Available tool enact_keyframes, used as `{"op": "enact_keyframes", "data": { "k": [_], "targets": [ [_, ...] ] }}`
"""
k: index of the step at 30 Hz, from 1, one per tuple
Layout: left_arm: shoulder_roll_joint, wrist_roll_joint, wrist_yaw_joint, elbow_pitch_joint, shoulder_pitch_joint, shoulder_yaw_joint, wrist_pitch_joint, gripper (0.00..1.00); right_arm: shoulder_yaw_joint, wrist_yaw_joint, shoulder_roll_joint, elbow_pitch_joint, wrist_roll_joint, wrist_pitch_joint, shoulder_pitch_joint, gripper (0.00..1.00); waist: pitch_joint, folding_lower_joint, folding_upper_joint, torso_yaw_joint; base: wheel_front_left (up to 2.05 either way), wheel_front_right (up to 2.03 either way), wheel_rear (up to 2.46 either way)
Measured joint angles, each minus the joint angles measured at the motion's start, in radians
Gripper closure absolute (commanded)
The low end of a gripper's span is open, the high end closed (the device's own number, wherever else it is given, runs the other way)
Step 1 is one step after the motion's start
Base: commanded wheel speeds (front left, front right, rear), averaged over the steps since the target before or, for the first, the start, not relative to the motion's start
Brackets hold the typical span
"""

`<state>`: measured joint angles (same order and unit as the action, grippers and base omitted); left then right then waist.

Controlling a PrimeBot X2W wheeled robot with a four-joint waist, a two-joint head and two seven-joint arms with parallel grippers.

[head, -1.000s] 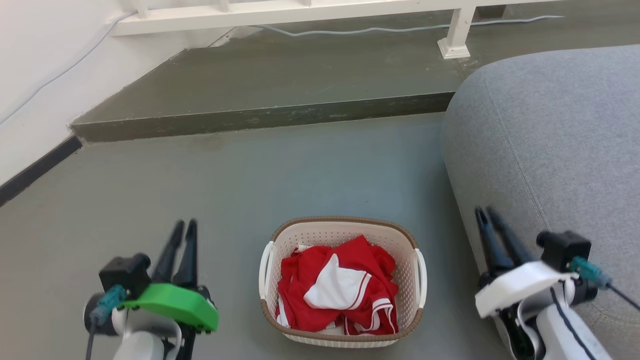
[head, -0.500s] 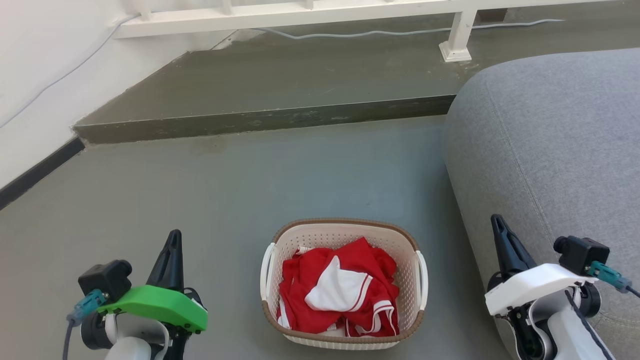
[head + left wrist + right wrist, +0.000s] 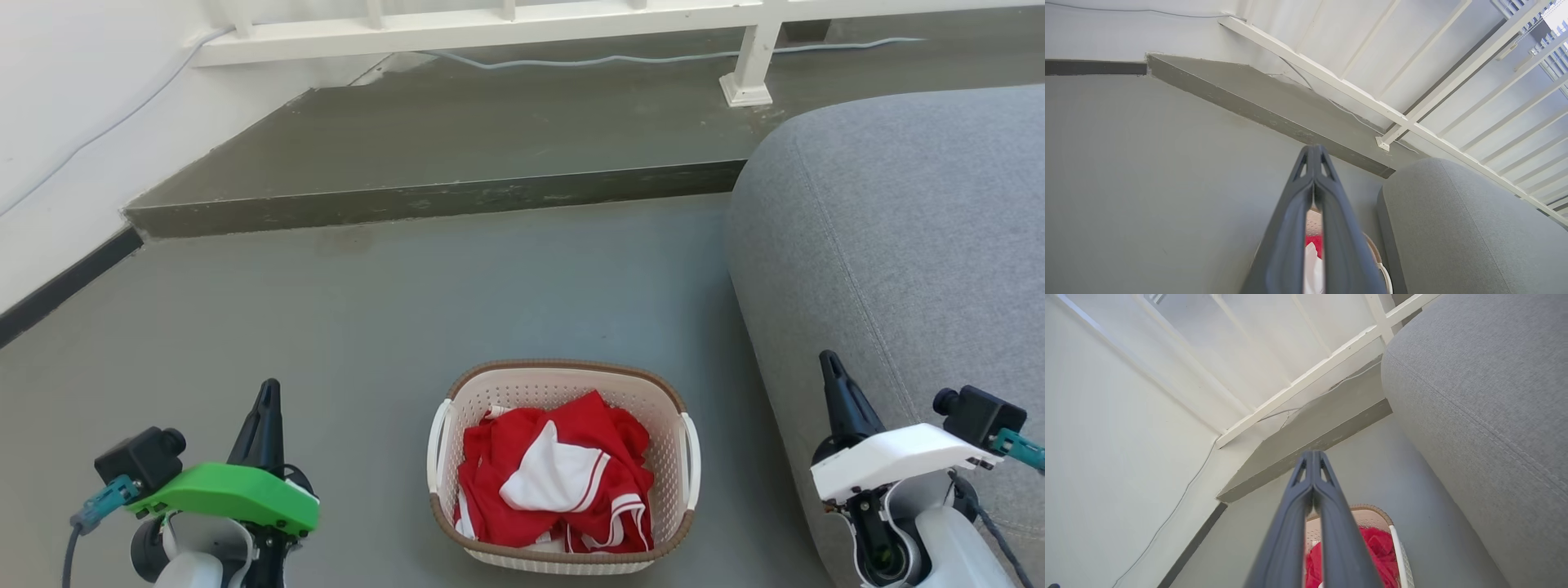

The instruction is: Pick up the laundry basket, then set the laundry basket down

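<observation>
Left gripper (image 3: 268,390) and right gripper (image 3: 829,361), both clenched empty, flank the laundry basket (image 3: 563,384) on the floor (image 3: 490,286); unequal lifting could tip it.

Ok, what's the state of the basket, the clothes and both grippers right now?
laundry basket: upright on the floor, ungripped.
red and white clothes: crumpled inside the basket.
left gripper: shut, empty, left of the basket.
right gripper: shut, empty, right of the basket.
</observation>
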<state>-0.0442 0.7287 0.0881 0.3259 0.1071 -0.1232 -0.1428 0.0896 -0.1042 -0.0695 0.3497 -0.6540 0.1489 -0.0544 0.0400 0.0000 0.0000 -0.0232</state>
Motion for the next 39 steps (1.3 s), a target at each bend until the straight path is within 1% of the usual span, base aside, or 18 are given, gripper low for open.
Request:
{"op": "enact_keyframes", "data": {
  "k": [24,29,32,39],
  "targets": [
    [0.002,0.272,0.009,-0.012,0.000,0.069,0.089,1.00,-0.076,-0.001,0.007,-0.020,-0.301,-0.086,-0.001,1.00,-0.012,0.0000,0.0000,0.008,0.00,0.00,0.00],
    [0.002,0.332,0.010,-0.013,0.000,0.088,0.101,1.00,-0.090,-0.009,0.008,-0.022,-0.364,-0.102,-0.001,1.00,-0.015,0.0000,0.0000,0.009,0.00,0.00,0.00],
    [0.002,0.381,0.014,-0.015,-0.001,0.095,0.119,1.00,-0.103,-0.009,0.010,-0.026,-0.415,-0.118,-0.003,1.00,-0.017,0.0000,0.0000,0.010,0.00,0.00,0.00],
    [0.003,0.459,0.016,-0.018,-0.001,0.119,0.142,1.00,-0.123,-0.009,0.012,-0.032,-0.505,-0.142,-0.003,1.00,-0.020,0.0000,0.0000,0.013,0.00,0.00,0.00]
  ]
}}
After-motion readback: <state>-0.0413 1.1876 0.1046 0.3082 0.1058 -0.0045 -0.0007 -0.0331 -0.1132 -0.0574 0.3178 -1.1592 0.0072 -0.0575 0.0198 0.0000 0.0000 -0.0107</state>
